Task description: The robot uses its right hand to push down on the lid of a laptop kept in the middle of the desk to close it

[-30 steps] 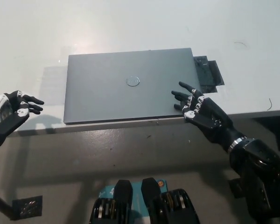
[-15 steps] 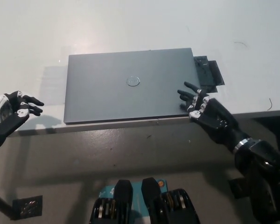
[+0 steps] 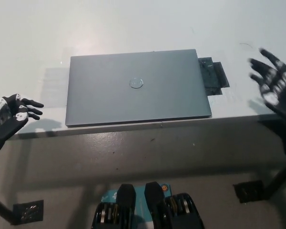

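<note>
The grey laptop (image 3: 136, 88) lies flat on the white desk (image 3: 133, 28), lid down, a round logo at its middle. My black right hand (image 3: 272, 82) is off to the right of the laptop, well apart from it, fingers spread and open, holding nothing. My white left hand (image 3: 12, 117) hovers over the desk's left front edge, open with its fingers apart, not touching the laptop.
A dark flat piece (image 3: 213, 78) lies against the laptop's right edge. The desk's front edge (image 3: 148, 128) runs just below the laptop. Dark desk feet (image 3: 26, 211) show on the floor below.
My right hand has left the laptop's near right corner and swung out to the right and farther back. The laptop and left hand have stayed put.
</note>
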Robot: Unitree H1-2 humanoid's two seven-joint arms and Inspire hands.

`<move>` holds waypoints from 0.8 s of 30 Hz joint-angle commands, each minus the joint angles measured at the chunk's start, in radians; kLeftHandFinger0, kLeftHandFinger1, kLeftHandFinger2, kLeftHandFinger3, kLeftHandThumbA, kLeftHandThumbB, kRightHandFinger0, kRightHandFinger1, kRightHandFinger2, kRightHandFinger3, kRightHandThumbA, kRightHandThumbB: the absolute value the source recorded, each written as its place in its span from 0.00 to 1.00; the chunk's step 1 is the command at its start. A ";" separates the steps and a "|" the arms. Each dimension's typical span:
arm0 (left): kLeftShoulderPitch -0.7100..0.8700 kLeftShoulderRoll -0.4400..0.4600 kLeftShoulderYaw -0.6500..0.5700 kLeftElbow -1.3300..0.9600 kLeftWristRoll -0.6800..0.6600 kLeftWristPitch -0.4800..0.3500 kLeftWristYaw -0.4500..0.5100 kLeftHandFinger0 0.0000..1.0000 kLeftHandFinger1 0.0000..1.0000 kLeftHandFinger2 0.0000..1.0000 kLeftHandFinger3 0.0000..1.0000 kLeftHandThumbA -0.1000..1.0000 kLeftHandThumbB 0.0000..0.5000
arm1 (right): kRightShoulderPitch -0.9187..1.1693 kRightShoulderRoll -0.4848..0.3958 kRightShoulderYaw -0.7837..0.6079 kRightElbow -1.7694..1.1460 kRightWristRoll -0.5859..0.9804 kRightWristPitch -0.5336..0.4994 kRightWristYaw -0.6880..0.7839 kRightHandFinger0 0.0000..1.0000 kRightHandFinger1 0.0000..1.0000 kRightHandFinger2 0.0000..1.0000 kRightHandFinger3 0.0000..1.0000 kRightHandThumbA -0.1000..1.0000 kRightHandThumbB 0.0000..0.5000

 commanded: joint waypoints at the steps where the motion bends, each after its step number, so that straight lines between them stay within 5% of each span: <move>1: -0.022 0.026 0.020 -0.016 -0.030 -0.028 -0.012 0.54 0.50 0.52 0.50 0.00 0.21 | 0.029 -0.033 -0.035 -0.031 0.058 -0.001 0.002 1.00 1.00 0.93 1.00 0.20 0.30; 10: -0.019 0.023 0.015 -0.006 -0.015 -0.062 -0.007 0.53 0.49 0.53 0.50 0.00 0.22 | 0.086 -0.052 -0.054 -0.013 0.041 -0.018 -0.017 1.00 1.00 0.97 1.00 0.23 0.30; 24: 0.006 0.016 0.016 -0.031 -0.017 -0.044 0.000 0.51 0.49 0.52 0.50 0.00 0.21 | 0.075 -0.050 -0.049 -0.011 0.047 -0.010 -0.020 1.00 1.00 0.88 1.00 0.21 0.31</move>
